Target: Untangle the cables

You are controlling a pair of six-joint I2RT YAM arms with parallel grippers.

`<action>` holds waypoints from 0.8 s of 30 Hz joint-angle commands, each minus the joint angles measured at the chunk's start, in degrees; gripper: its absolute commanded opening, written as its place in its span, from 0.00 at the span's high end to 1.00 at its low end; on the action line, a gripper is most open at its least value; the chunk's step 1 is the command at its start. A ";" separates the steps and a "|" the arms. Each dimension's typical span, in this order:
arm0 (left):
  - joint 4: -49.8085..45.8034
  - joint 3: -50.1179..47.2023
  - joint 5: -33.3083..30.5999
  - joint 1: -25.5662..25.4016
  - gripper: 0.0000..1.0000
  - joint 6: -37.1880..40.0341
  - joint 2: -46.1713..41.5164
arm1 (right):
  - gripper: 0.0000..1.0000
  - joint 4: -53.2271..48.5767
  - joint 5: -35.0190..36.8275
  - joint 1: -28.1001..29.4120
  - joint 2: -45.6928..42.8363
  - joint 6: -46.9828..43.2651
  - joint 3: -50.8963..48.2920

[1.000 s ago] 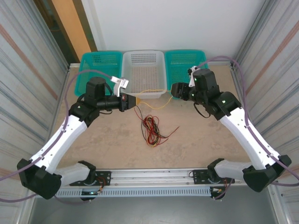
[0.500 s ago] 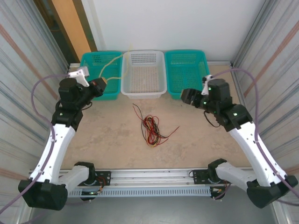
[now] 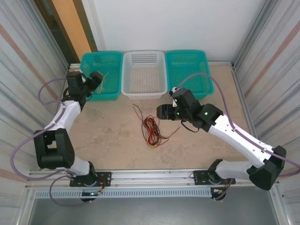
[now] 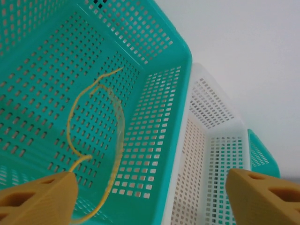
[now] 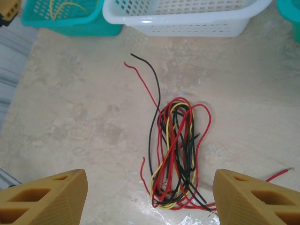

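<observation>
The left gripper [image 4: 150, 180] hangs over the left teal basket [image 3: 89, 61] at the far left, fingers spread wide with nothing between them. A yellowish cable [image 4: 121, 136] lies looped on the basket floor below it. The right gripper [image 5: 150, 178] hovers above the middle of the table [image 3: 108, 136], also wide and empty, just right of the tangled bundle [image 3: 151, 129] of red, black and yellow cables. Two loose ends [image 5: 151, 69], one red and one black, reach from the bundle toward the white basket [image 3: 144, 89] and stop short of its near wall. The right teal basket [image 3: 187, 65] sits beside the white one, and all three line the far edge. Corrugated walls [image 3: 23, 70] close in both sides. Bare tabletop surrounds the bundle.
</observation>
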 commanded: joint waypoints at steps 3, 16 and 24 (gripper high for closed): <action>-1.21 0.86 -3.19 -2.51 0.09 4.52 -8.05 | 0.30 -4.97 2.88 -0.45 4.45 2.99 1.83; -17.45 -7.70 -3.87 -31.39 0.40 16.03 -20.38 | 0.44 -0.92 -1.67 1.30 17.07 7.91 -0.99; -19.85 -9.89 7.61 -34.69 0.53 14.06 -9.97 | 0.43 2.43 3.51 3.67 16.00 11.51 -5.75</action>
